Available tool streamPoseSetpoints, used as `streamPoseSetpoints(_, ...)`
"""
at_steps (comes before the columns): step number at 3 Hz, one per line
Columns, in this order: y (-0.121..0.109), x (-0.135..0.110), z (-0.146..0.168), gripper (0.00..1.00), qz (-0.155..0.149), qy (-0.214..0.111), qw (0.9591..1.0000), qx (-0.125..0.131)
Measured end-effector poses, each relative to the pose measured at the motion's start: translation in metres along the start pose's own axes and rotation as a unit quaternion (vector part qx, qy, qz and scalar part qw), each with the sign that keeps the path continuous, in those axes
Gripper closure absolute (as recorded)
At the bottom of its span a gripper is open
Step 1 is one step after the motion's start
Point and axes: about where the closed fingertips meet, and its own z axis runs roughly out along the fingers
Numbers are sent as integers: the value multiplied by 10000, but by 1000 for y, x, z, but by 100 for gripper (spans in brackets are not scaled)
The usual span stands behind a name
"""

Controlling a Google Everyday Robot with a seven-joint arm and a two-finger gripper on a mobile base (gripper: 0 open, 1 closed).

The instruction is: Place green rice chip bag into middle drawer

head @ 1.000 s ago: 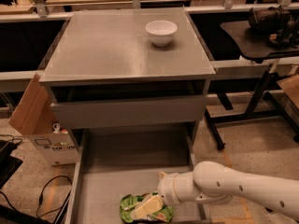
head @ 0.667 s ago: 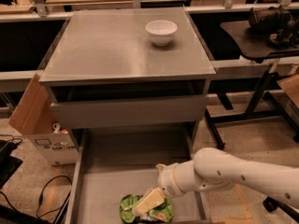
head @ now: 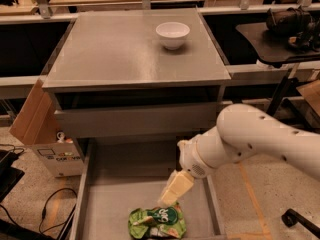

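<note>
The green rice chip bag (head: 157,222) lies crumpled on the grey floor of the pulled-out middle drawer (head: 120,189), near its front edge. My gripper (head: 168,199) hangs on the white arm (head: 260,144) just above the bag's upper right edge, pointing down and to the left. It is open and holds nothing; the bag rests free on the drawer floor.
A narrower drawer front panel (head: 135,121) sits shut above the open drawer. A white bowl (head: 172,34) stands on the cabinet top (head: 125,54). A cardboard box (head: 35,124) and cables (head: 50,204) are on the floor at the left. A dark table (head: 280,36) is at the right.
The gripper has lifted up from the bag. The bag stays on the drawer floor.
</note>
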Motion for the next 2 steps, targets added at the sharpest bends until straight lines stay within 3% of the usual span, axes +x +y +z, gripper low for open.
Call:
streamPoseSetpoints(1,-23,-26,-61,0,-224,151,9985,474)
streamPoseSetpoints(2,-46,-42,-102,0,-280,59,9957,884)
